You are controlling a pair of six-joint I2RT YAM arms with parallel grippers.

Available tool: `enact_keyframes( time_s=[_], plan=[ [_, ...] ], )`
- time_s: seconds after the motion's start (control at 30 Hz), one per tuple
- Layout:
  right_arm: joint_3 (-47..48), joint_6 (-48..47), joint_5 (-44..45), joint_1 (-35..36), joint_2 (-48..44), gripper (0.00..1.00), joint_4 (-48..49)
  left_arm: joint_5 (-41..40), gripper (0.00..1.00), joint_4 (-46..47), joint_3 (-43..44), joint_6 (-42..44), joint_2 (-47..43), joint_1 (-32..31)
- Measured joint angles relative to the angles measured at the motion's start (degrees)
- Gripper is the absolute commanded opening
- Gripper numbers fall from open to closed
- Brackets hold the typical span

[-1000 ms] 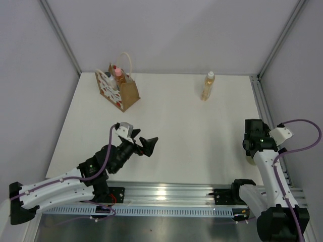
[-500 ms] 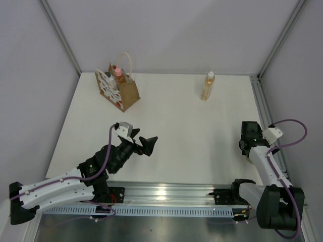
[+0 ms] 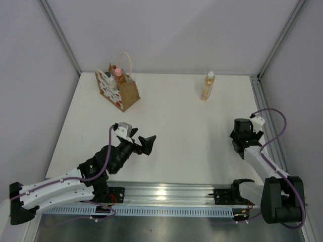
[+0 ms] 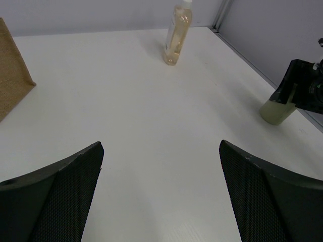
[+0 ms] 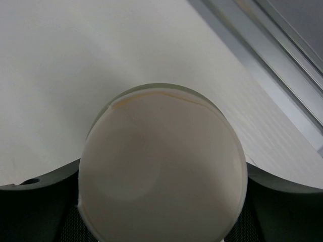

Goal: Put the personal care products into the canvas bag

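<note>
White table point(image 3: 176, 121), and the canvas bag point(image 3: 130, 94) is far from the cream bottle point(image 4: 275, 112).
From above, the canvas bag sits at 11 o'clock, the amber bottle point(image 3: 207, 85) stands at 1 o'clock, and the right gripper point(image 3: 242, 137) is at 3 o'clock. Left wrist: the left gripper point(image 4: 160, 146) is wide apart and empty. Right wrist: the jaws squeeze the round cream bottle, which could slip out on the long trip to the bag.

Four bottles on show: one amber bottle point(image 3: 208, 86); one cream bottle point(image 5: 161, 171); one pink-capped bottle point(image 3: 117, 72); one black-capped bottle point(image 3: 108, 77); just one canvas bag point(image 3: 129, 94); and two grippers, left gripper point(image 4: 161, 201), right gripper point(image 3: 241, 135).
</note>
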Motion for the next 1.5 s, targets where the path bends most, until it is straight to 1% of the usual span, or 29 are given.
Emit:
enact_keyframes(
  time_s=[0.13,0.23,0.33,0.43,0.47,0.57,0.67,0.73,0.8,0.83,0.87,0.9,0.93,1.07,1.13,1.33,1.5],
  plan=[
    [0.6,-4.0,0.1,9.1,2.8,0.73,3.7,-0.4,0.99,0.3,-0.3,0.2,0.0,0.0],
    [3.0,-6.2,-0.5,13.6,6.3,0.75,5.2,-0.6,0.99,0.3,-0.3,0.5,0.0,0.0],
    [4.2,-7.9,-1.5,14.6,8.4,0.79,6.6,-0.9,0.99,0.3,-0.3,0.5,-0.1,0.0],
    [4.6,-9.7,-3.3,14.4,9.6,0.86,7.4,-0.9,0.99,0.3,-0.3,0.5,-0.2,0.0],
    [4.8,-10.4,-4.1,14.3,10.1,0.90,7.5,-0.9,0.99,0.3,-0.3,0.5,-0.3,0.0],
    [5.8,-12.0,-6.0,14.2,11.9,0.97,8.0,-0.9,0.99,0.4,-0.3,0.5,-0.5,0.0],
    [6.4,-13.1,-7.7,14.2,12.9,0.98,9.5,-0.8,0.99,0.4,-0.3,0.5,-0.5,0.0],
    [6.7,-13.7,-8.7,13.7,13.2,0.96,10.2,-0.8,0.99,0.5,-0.3,0.5,-0.6,0.0],
    [7.0,-14.1,-9.5,13.2,13.6,0.90,11.0,-0.8,0.99,0.5,-0.3,0.5,-0.7,0.0],
    [7.1,-14.4,-9.9,12.9,13.8,0.86,11.4,-0.8,0.99,0.5,-0.3,0.5,-0.7,0.0],
    [7.2,-15.0,-10.0,12.5,14.1,0.76,11.8,-0.8,0.99,0.5,-0.3,0.5,-0.7,0.0],
    [7.4,-15.4,-10.3,12.2,14.3,0.73,12.2,-0.8,0.99,0.5,-0.3,0.5,-0.7,0.0],
    [7.5,-15.5,-11.0,11.9,14.6,0.66,12.8,-0.8,0.99,0.7,-0.3,0.5,-0.7,0.0],
    [9.0,-15.6,-11.2,13.4,16.0,0.57,12.8,-0.6,0.99,0.9,-0.3,0.7,-0.5,0.0],
    [9.7,-15.5,-11.3,15.7,16.2,0.52,11.8,-0.5,0.99,1.4,-0.4,1.0,-0.1,0.0],
    [10.6,-13.5,-14.5,24.3,16.6,0.51,11.3,0.5,0.99,3.3,-1.2,1.6,0.4,0.0],
    [13.9,-12.5,-14.8,32.4,21.0,0.54,12.8,0.9,0.99,3.6,-2.6,2.4,-1.0,0.0]
  ],
)
